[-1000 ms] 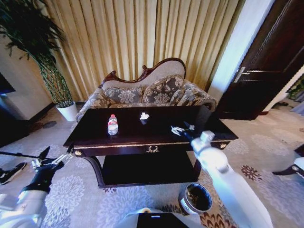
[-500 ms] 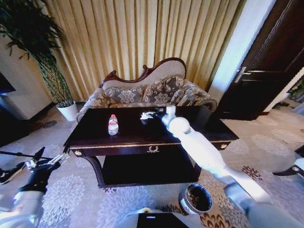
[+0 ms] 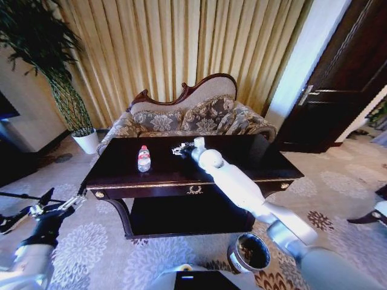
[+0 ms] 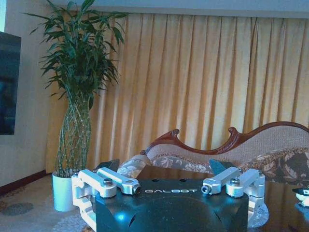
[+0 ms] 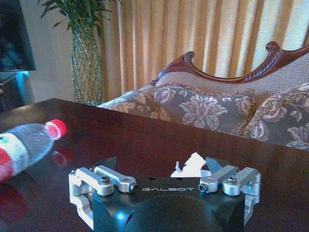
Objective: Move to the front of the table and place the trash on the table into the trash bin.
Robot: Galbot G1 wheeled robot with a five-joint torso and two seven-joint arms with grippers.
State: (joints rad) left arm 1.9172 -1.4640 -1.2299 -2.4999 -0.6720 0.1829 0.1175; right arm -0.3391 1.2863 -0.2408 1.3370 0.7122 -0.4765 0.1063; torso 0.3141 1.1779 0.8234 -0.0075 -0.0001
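The dark glossy table (image 3: 163, 174) stands in front of me. A clear bottle (image 3: 143, 158) with a red cap lies on its left half, also seen as the bottle (image 5: 23, 145). My right arm reaches over the tabletop, with my right gripper (image 3: 179, 148) low at the back middle. Its fingers are open around a small white paper scrap (image 5: 191, 166), my right gripper (image 5: 161, 165) just behind it. The trash bin (image 3: 232, 258) stands on the carpet at the table's front right. My left gripper (image 3: 59, 202) hangs open over the carpet, left of the table, also seen as my left gripper (image 4: 163, 166).
A patterned sofa (image 3: 193, 118) stands behind the table before gold curtains. A tall plant in a white pot (image 3: 88, 142) is at the back left. A dark door (image 3: 341, 84) is at the right. Open carpet lies around the bin.
My right arm has swung from the table's front right across to the back middle, bringing its gripper to the paper scrap. My left gripper has drifted slightly left.
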